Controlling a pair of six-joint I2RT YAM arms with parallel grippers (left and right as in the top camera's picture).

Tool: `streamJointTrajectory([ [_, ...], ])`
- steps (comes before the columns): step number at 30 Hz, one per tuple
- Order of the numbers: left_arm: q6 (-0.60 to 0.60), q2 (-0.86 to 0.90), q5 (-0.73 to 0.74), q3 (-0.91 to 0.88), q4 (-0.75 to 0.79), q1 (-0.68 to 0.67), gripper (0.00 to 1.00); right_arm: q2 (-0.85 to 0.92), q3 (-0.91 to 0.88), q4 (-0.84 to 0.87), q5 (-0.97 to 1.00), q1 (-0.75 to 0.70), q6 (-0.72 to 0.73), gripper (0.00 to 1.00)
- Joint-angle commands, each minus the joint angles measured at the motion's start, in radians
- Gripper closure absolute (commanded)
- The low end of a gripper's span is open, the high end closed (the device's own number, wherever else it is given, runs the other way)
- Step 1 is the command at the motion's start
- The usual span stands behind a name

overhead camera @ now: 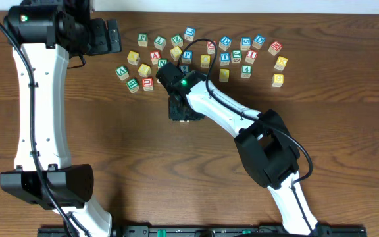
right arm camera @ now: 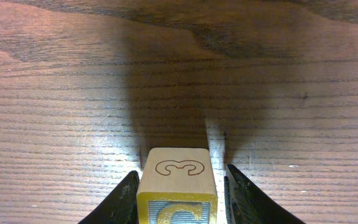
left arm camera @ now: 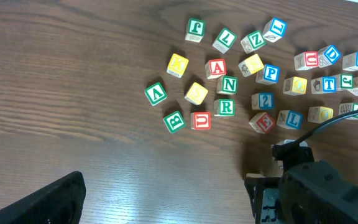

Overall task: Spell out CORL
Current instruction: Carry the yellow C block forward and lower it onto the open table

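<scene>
A wooden cube (right arm camera: 176,180) sits on the table between the fingers of my right gripper (right arm camera: 182,174). Its front face is yellow-rimmed with a curved yellow letter that reads like C. The left finger is against it and a narrow gap shows at the right finger (right arm camera: 241,193), so the jaws stand open around it. From overhead the right gripper (overhead camera: 179,110) hides this cube, just below the pile. The green R cube (left arm camera: 227,107) and blue L cube (left arm camera: 289,118) lie in the pile, with yellow cubes (left arm camera: 297,85) nearby. My left gripper (overhead camera: 112,36) is open at the far left.
Several other lettered cubes lie scattered along the far side of the table (overhead camera: 242,52), red, green, blue and yellow. The right arm (overhead camera: 268,151) crosses the middle diagonally. The left arm (overhead camera: 38,99) runs down the left side. Bare wood (overhead camera: 143,164) lies nearer the front.
</scene>
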Motion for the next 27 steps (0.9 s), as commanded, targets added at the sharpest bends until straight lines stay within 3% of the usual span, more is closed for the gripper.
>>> streamJointTrajectory([
  [1,-0.005,0.013,-0.013,-0.009,-0.003,0.001,0.02,-0.018,-0.004,-0.001,0.001,-0.004,-0.028,0.62],
  [27,-0.005,0.013,-0.013,-0.009,-0.003,0.001,0.02,-0.018,-0.004,0.000,0.000,-0.004,-0.058,0.65],
])
